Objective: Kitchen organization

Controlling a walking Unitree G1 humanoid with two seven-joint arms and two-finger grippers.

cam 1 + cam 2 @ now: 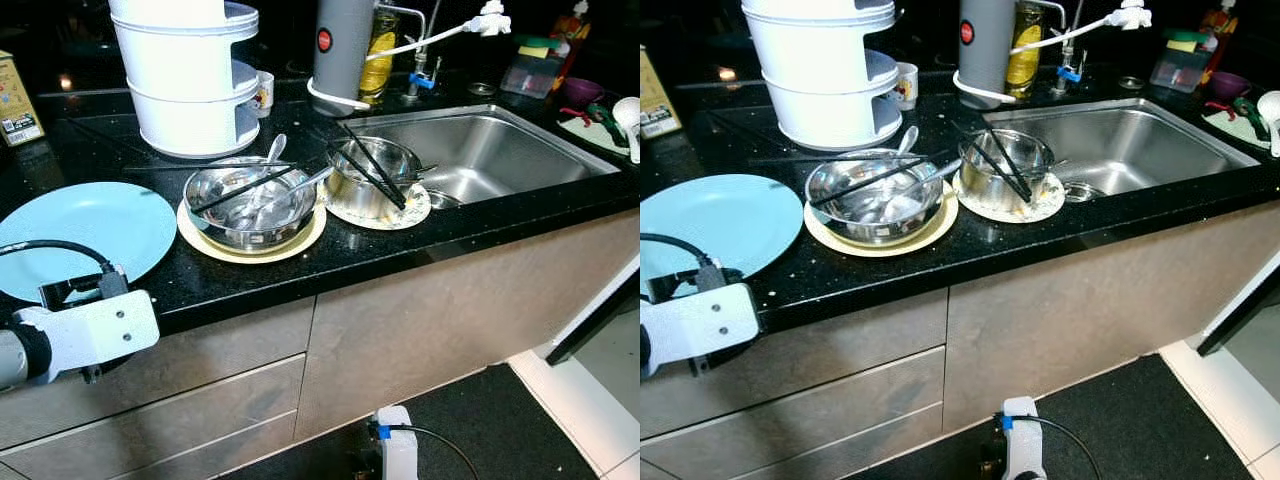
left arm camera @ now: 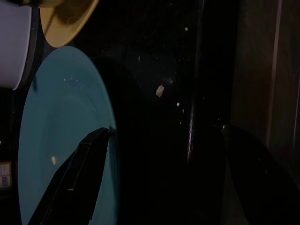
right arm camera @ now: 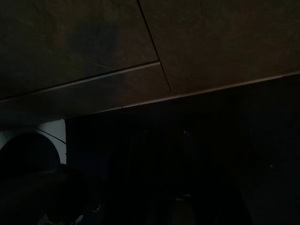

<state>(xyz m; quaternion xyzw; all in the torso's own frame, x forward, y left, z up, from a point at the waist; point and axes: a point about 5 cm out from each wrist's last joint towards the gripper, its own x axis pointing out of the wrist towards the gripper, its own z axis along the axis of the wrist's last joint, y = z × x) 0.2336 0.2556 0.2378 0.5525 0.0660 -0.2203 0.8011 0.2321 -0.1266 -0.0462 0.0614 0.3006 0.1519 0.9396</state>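
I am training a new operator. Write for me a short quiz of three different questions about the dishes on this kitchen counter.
1. True or false: the light blue plate is in the sink.
2. What lies across the large steel bowl? A) black chopsticks B) a knife C) a towel
3. Fill in: the left gripper is ___, one finger over the plate's edge.

Key: 1 false; 2 A; 3 open.

Glossy speckled black counter [image 1: 400,245], shiny steel bowl [image 1: 250,205], brushed steel sink [image 1: 500,150], smooth turquoise plate [image 1: 90,235]
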